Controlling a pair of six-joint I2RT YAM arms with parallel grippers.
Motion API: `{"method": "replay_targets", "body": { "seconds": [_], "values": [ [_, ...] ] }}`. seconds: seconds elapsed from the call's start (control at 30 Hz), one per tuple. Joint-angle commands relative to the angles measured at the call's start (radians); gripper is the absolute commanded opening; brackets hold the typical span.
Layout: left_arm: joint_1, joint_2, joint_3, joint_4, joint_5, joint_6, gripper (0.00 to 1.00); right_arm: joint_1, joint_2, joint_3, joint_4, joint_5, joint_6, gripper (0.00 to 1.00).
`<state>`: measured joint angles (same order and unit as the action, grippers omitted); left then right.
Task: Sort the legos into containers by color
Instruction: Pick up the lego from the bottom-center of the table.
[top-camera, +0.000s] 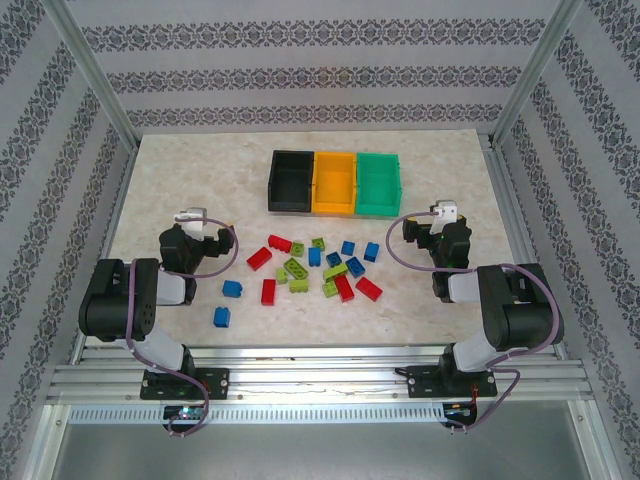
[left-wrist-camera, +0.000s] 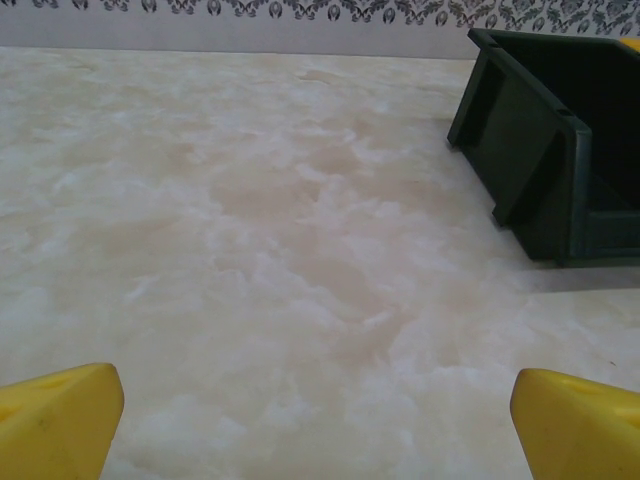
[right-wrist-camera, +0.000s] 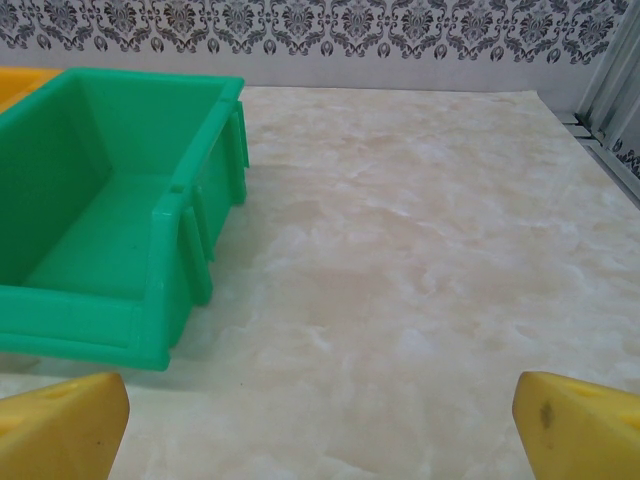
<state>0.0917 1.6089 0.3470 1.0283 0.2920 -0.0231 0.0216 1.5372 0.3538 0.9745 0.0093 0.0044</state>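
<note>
Seen from above, the pale marbled desk carries the legos in a loose scattered group between the two arms. They are small studded bricks in red, blue and lime green. Two blue bricks lie a little apart on the left. Behind the group the containers stand in one row, side against side: a black bin, an orange-yellow bin and a green bin. The left gripper is left of the bricks and the right gripper is right of them, both apart from any brick.

Closer, the left wrist view gives the left gripper's yellow fingertips in the lower corners, spread wide over bare desk. The black bin's ribbed outer wall stands ahead on the right.

Likewise, the right wrist view has the yellow fingertips spread wide with bare desk between them. The green bin stands ahead on the left, its smooth inside visible.
</note>
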Motion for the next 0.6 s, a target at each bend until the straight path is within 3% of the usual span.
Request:
{"method": "replay_targets", "body": {
  "seconds": [0.0,0.4,0.47,0.57],
  "values": [
    [-0.006,-0.011,0.017,-0.025,0.037,0.027,0.99,-0.008,0.002,0.015,0.007,-0.016,0.02,0.98],
    [-0.006,-0.012,0.012,-0.017,-0.002,0.014,0.99,-0.006,-0.017,0.003,0.016,0.006,0.03,0.98],
    [-0.006,-0.014,0.01,-0.014,-0.009,0.009,0.99,0.0,-0.084,-0.004,-0.017,0.021,0.025,0.98],
    [-0.005,-0.068,0.012,-0.063,-0.01,0.013,0.99,0.009,-0.25,0.008,-0.209,0.047,0.053,0.98]
  ]
}}
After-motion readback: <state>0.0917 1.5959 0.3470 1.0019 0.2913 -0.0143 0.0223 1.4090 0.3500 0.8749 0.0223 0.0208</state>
